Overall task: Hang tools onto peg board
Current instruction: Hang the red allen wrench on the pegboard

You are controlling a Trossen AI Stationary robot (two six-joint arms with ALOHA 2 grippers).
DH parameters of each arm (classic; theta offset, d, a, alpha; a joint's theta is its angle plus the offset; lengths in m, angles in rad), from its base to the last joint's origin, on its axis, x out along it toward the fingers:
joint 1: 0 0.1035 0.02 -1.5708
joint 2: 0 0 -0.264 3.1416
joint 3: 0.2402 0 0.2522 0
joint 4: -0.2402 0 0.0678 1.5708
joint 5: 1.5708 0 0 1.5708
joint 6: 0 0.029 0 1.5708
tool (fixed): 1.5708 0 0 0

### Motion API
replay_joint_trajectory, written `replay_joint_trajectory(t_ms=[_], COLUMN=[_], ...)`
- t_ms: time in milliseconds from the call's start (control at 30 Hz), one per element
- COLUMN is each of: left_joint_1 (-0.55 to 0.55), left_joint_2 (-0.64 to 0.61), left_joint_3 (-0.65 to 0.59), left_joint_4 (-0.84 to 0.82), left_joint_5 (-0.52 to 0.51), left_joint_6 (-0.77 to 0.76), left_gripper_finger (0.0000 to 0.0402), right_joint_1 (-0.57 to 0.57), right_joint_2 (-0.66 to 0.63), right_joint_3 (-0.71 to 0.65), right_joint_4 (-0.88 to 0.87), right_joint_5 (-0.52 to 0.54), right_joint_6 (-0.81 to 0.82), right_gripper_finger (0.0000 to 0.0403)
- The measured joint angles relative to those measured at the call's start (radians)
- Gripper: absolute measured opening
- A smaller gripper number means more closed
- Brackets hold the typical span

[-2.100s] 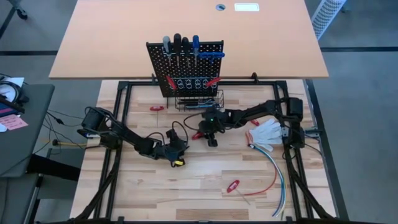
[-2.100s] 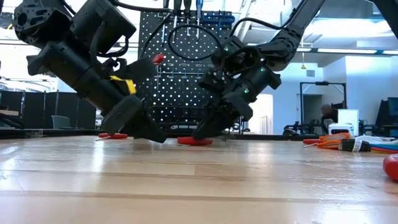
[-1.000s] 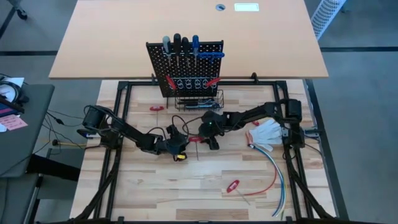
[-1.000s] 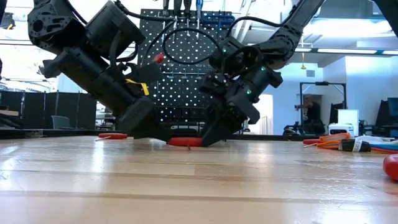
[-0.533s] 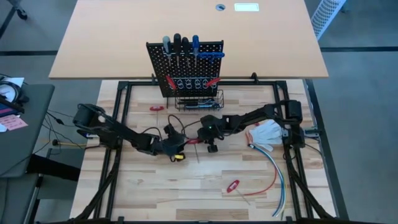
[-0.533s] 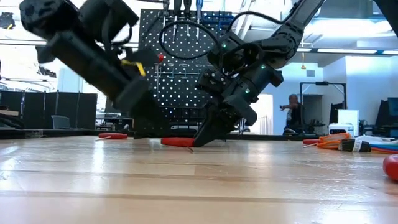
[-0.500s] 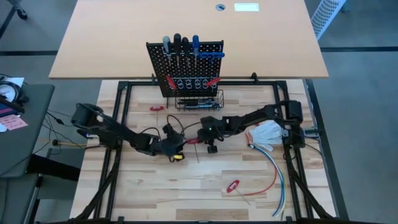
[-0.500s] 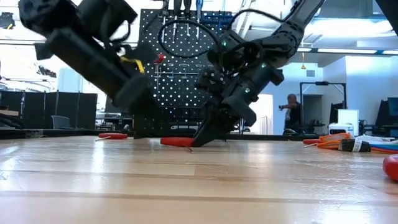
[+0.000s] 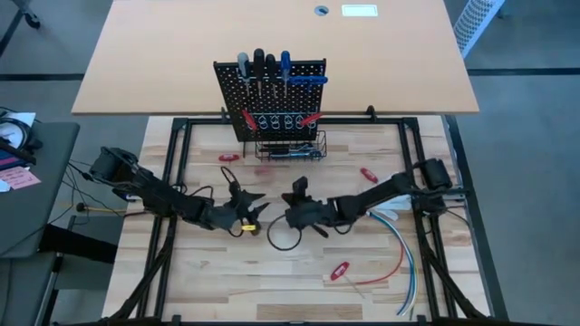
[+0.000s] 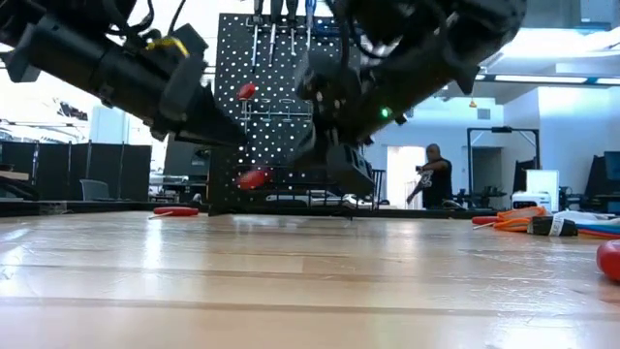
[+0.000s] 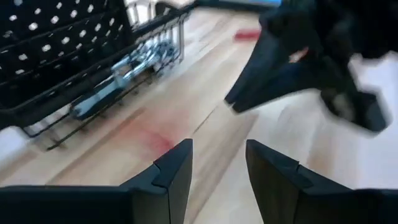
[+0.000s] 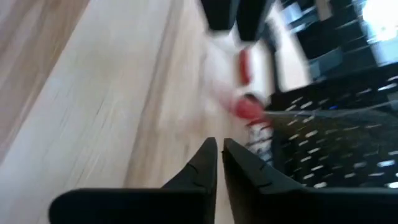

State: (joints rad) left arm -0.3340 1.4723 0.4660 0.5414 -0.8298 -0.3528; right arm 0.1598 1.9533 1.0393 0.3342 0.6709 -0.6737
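The black peg board (image 9: 269, 95) stands at the table's far middle. Screwdrivers stick out of its top, and its wire basket (image 9: 290, 147) holds tools. A red-handled tool shows only as a red blur off the table in front of the board (image 10: 254, 178), ahead of the fingers in the right wrist view (image 12: 246, 107). No gripper holds it. My left gripper (image 9: 249, 201) is open and empty (image 11: 217, 162), pointing toward the table's right. My right gripper (image 9: 290, 215) points toward the table's left, raised off the table (image 10: 339, 165), its fingers all but together and empty (image 12: 219, 162).
Red-handled tools lie on the table left of the basket (image 9: 227, 157), right of it (image 9: 367, 174) and near the front (image 9: 340, 270). Red, blue and white cables (image 9: 403, 263) run along the right side. A person (image 10: 431, 174) stands in the room behind.
My right gripper first dragged the red tool along the table toward the left. It has since risen off the table and turned. My left gripper has risen and drawn back toward the left. The red tool has left the tabletop and is blurred.
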Motion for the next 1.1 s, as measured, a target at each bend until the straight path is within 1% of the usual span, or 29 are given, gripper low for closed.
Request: replay_joint_trajectory(t_ms=[100, 167, 233, 400, 767, 867, 967, 1033, 1100], left_joint_1=[0.005, 0.011, 0.018, 0.02, 0.02, 0.02, 0.02, 0.021, 0.029], left_joint_2=[-0.002, 0.0, -0.001, -0.001, -0.005, -0.075, -0.211, -0.318, -0.416], left_joint_3=[-0.036, -0.049, -0.052, -0.062, -0.062, -0.062, -0.061, -0.061, -0.061], left_joint_4=[0.12, 0.148, 0.16, 0.155, 0.147, 0.055, -0.177, -0.38, -0.594], left_joint_5=[0.049, 0.078, 0.092, 0.093, 0.093, 0.081, -0.001, -0.069, -0.15], left_joint_6=[-0.013, -0.034, -0.053, -0.053, -0.034, -0.053, -0.128, -0.211, -0.326], left_gripper_finger=[0.0144, 0.0144, 0.0144, 0.0144, 0.0144, 0.0144, 0.0144, 0.0144, 0.0144], right_joint_1=[0.039, 0.058, 0.075, 0.077, 0.052, 0.044, 0.014, -0.023, -0.065], right_joint_2=[0.0, 0.0, 0.0, 0.0, -0.001, -0.006, -0.041, -0.079, -0.105], right_joint_3=[0.0, 0.0, 0.0, 0.0, 0.001, 0.002, 0.001, -0.01, -0.031], right_joint_4=[0.089, 0.128, 0.142, 0.14, 0.108, 0.08, 0.003, -0.046, -0.053], right_joint_5=[0.052, 0.074, 0.076, 0.075, 0.062, 0.062, 0.041, -0.021, -0.139], right_joint_6=[-0.069, -0.128, -0.161, -0.149, -0.109, -0.075, 0.005, 0.079, 0.16], right_gripper_finger=[0.0019, 0.0004, 0.0001, 0.001, 0.0008, 0.0008, 0.0008, 0.0009, 0.0009])
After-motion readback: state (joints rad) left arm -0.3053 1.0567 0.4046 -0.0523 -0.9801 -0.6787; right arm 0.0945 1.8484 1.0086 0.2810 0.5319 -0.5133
